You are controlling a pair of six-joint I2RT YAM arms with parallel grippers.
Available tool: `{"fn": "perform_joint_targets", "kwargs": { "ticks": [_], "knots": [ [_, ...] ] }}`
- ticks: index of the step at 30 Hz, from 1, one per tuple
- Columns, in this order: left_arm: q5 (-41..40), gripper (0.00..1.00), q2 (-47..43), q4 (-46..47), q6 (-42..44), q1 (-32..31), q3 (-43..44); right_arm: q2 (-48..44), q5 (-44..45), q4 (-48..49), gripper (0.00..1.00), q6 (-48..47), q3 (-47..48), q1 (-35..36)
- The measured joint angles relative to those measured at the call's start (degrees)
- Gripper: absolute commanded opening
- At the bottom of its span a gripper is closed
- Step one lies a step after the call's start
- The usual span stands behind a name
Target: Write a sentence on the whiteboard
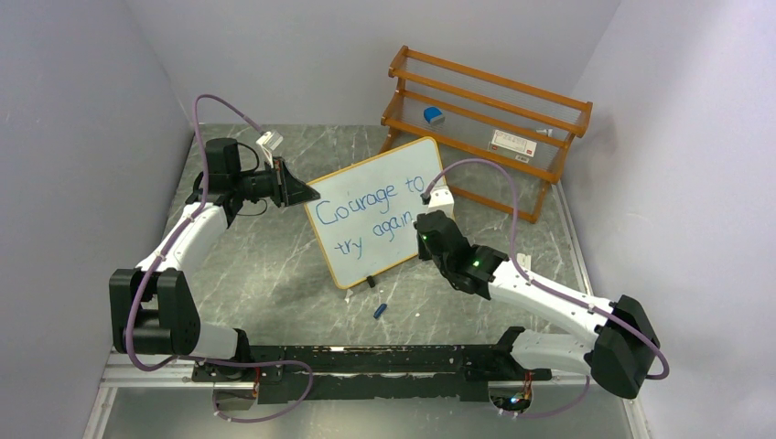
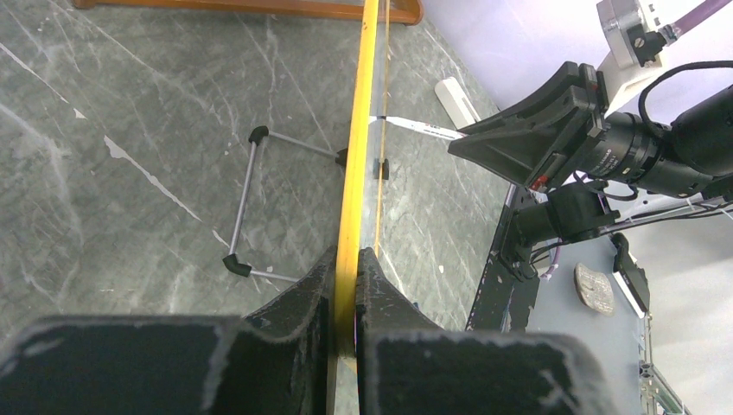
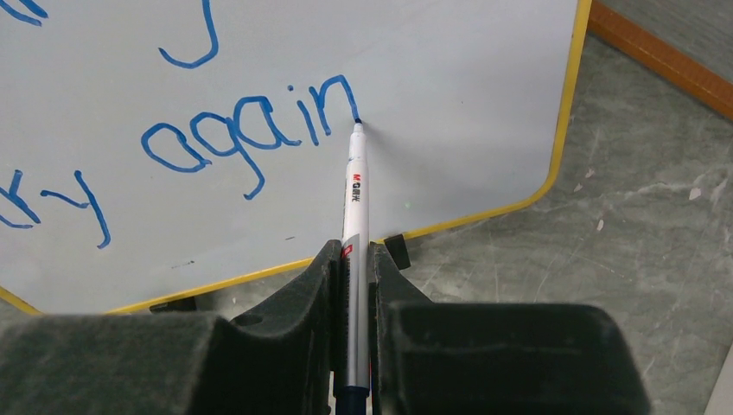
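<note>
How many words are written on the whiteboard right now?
4: "Courage" and "to" on the whiteboard's top line, "try" and "again" beneath. None look hidden.

Top view high, looking down; left wrist close, edge-on to shared whiteboard (image 2: pixel 352 199); right wrist close, facing it.

Blue sentence (image 1: pixel 366 215) on white, yellow-framed whiteboard (image 1: pixel 403 160); grey marbled table (image 1: pixel 274 274); orange-wood rack (image 1: pixel 485 101).
</note>
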Motion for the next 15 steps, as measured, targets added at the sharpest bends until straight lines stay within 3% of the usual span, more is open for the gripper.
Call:
{"fn": "perform_joint_targets", "kwargs": {
  "ticks": [15],
  "knots": [
    [0.0,0.05,0.0,-0.6,0.2,-0.1,0.3,-3.0,0.8,-0.8,0.0,0.5,-1.8,-0.2]
  ]
}}
